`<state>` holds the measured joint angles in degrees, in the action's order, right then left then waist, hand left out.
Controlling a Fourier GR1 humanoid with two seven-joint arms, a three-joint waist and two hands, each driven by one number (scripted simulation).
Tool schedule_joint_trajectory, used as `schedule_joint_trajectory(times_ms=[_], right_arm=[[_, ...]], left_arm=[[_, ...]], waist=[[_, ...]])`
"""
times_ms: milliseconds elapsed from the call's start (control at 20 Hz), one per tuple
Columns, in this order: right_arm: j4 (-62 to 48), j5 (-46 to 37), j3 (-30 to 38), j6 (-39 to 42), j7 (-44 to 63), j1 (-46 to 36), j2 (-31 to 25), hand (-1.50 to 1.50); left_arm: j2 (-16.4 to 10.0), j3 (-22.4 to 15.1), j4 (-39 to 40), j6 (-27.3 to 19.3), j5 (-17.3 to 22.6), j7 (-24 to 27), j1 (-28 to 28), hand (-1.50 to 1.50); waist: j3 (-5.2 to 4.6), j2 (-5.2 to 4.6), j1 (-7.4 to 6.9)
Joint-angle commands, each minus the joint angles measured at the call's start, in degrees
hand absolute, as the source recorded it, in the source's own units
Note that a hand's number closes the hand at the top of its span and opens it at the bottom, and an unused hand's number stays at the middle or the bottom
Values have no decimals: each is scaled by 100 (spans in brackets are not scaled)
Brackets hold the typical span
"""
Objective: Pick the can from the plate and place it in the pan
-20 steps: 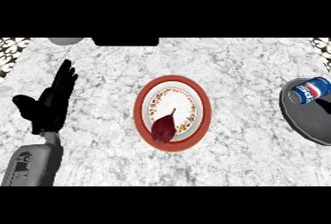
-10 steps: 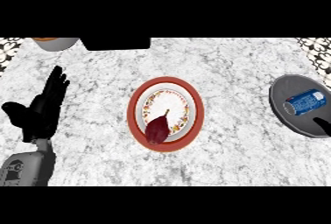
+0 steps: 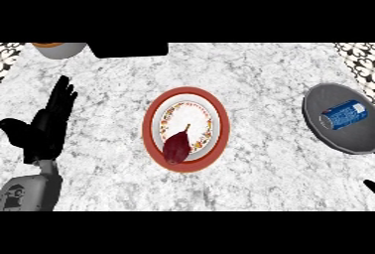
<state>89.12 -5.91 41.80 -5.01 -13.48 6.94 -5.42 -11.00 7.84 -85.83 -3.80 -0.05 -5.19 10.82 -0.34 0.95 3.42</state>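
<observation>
Counter (image 3: 271,168); can (image 3: 344,114) far from left hand (image 3: 45,129)

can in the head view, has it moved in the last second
Yes. Measured against the plate, the can has shifted down the view, from the far rim of the pan to lying inside it.

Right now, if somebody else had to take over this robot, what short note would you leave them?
Left hand: open, fingers up, resting at the view's left, holding nothing.
Right hand: only a dark sliver shows at the lower right edge; its state cannot be told.
Blue can: lying on its side inside the dark pan at the right.
Plate: in the middle, holding only a dark red vegetable.
Done: the can is off the plate and in the pan.
Left: apparently nothing for the can itself.
</observation>
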Motion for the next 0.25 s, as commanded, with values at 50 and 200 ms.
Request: schedule_joint_trajectory(times_ms=[50,200], right_arm=[[2095,336,-674,50,818,1520,520,-150],[2853,388,-1230,-447,1123,2309,531,-150]], left_arm=[[-119,54,-77,197,134,-81,-42,0],[-65,60,94,118,141,-227,364,0]], waist=[[15,-48,-134],[27,-83,-188]])
